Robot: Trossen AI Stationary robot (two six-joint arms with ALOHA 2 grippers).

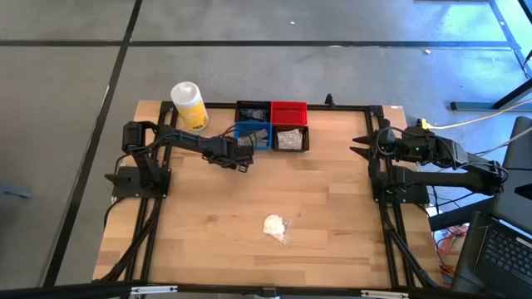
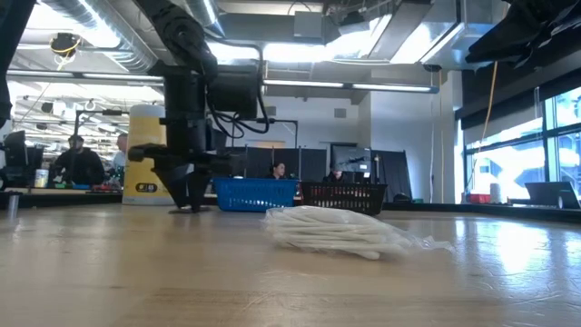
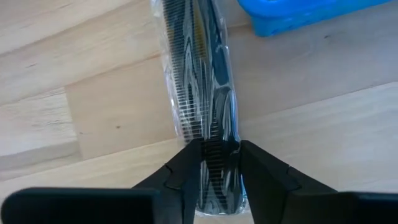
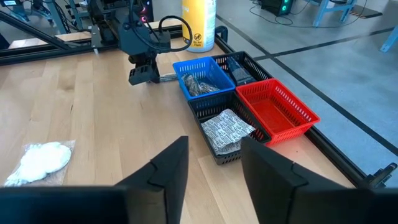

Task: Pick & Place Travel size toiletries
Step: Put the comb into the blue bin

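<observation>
Here, left pincer (image 3: 214, 163) around wrapped comb (image 3: 199, 87)

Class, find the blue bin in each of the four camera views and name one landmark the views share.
High view: blue bin upper centre, beside the left gripper.
Low view: middle distance, centre-left.
Left wrist view: only a corner at the top edge.
Right wrist view: centre, upper half.
Shared landmark: the yellow container, in all but the left wrist view.

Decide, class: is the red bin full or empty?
Empty. In the right wrist view the red bin shows only its bare mesh floor.
</observation>
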